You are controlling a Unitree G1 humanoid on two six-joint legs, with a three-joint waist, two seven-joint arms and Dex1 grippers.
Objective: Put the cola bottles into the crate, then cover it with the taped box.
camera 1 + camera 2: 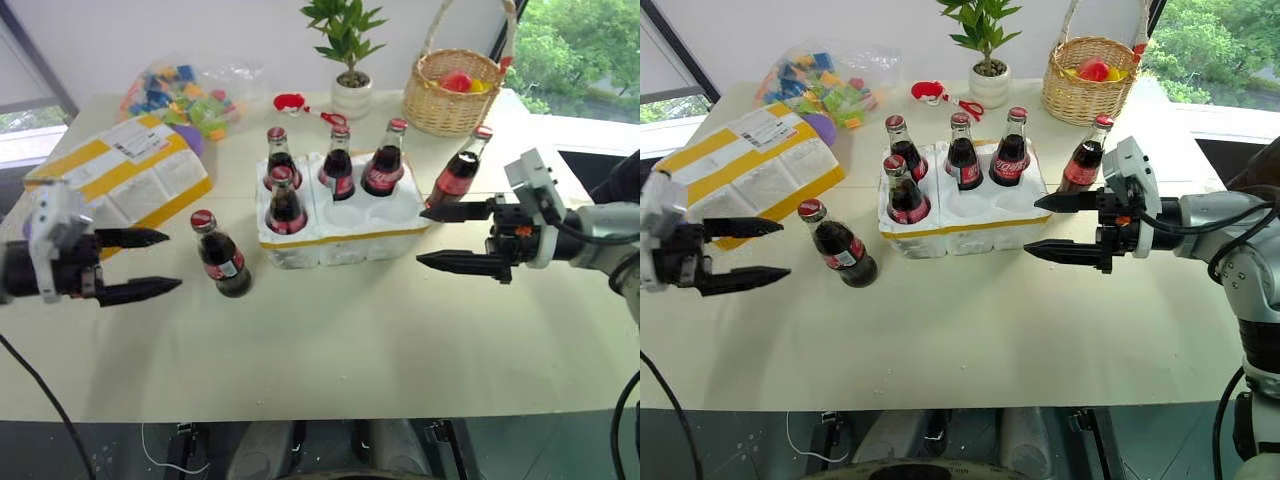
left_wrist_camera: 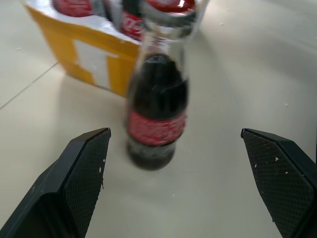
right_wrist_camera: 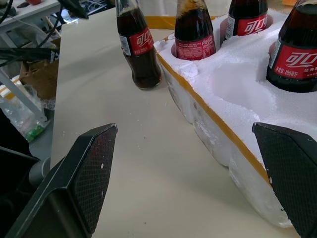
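Note:
The white crate point(image 1: 340, 238) with its yellow band sits mid-table. Several cola bottles stand in its wells, among them one at the front left point(image 1: 285, 203); the front middle and front right wells are bare. Another bottle point(image 1: 222, 256) stands on the table left of the crate, and one more point(image 1: 460, 170) stands by its far right corner. My left gripper point(image 1: 174, 260) is open, level, pointing at the loose left bottle point(image 2: 157, 114) a short way off. On the other side my right gripper point(image 1: 420, 236) is open beside the crate's right end point(image 3: 237, 94). The taped box point(image 1: 125, 180) lies at the far left.
A clear bag of coloured toys point(image 1: 190, 95) lies behind the taped box. Along the back edge stand a potted plant point(image 1: 352, 90), a small red object point(image 1: 290, 102) and a wicker basket point(image 1: 455, 95). Bare tabletop point(image 1: 330, 330) stretches in front of the crate.

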